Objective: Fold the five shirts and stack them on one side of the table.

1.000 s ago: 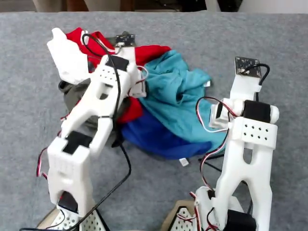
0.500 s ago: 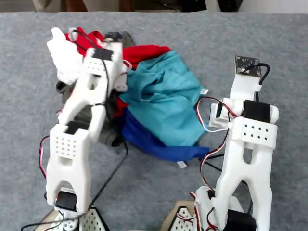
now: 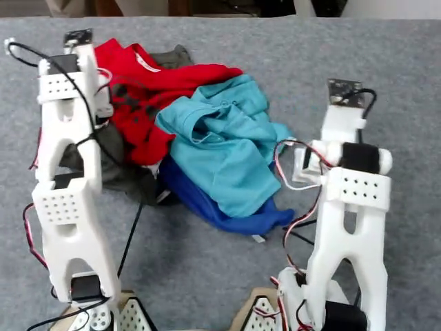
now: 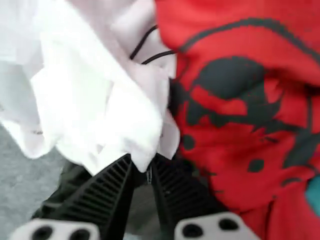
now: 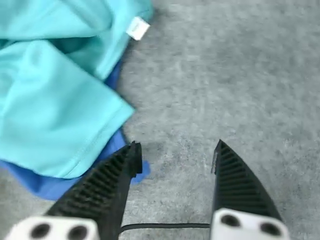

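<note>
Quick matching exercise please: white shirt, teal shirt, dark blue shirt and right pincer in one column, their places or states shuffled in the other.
1. crumpled white cloth shirt
2. teal cloth shirt
3. dark blue cloth shirt
4. right pincer

A. open above the bare grey felt table
B. lying on top of the dark blue shirt
C. pinched in the shut left pincer
D. peeking out from under the teal shirt

Pairs: 1-C, 2-B, 3-D, 4-A
</note>
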Controlling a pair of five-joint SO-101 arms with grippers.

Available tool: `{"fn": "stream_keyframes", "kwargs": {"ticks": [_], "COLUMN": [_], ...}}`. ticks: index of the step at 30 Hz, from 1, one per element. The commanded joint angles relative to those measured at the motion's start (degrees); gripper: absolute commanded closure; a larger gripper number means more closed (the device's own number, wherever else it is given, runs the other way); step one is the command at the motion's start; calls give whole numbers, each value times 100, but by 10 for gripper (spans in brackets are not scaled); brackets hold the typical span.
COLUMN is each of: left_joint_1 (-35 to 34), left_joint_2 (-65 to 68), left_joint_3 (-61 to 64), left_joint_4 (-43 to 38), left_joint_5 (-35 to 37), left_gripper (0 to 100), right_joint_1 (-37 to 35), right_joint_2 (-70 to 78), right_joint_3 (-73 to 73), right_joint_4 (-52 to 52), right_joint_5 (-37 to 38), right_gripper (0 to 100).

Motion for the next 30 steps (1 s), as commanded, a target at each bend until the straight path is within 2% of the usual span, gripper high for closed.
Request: {"fn": "stream_keyframes", "kwargs": {"ticks": [1,7,12,15,19,23,30], "left_joint_1": [-360,-1495,-2462,-2716,-2637,-2426,-1240], "left_joint_2": [-189,-655,-1015,-1165,-1323,-1270,-1262], "left_joint_3": [-677,-1644,-1916,-1960,-1899,-1424,18], "left_joint_4": [554,738,738,738,738,738,730], "left_joint_5": [-404,-949,-1512,-1626,-1512,-870,97], "left_gripper": [981,971,809,729,736,747,750], "right_joint_1": [-541,-1226,-1490,-1534,-1534,-1684,-2466], "right_joint_2": [22,31,593,1235,2158,2941,4242], "right_joint_3": [-13,-4,-75,-198,-848,-1833,-3600], "right_joint_4": [-70,-299,-633,-791,-800,-677,88], "right_joint_5": [-35,-18,-9,-26,-35,-35,-44], "right_gripper": [754,754,754,754,754,754,754]}}
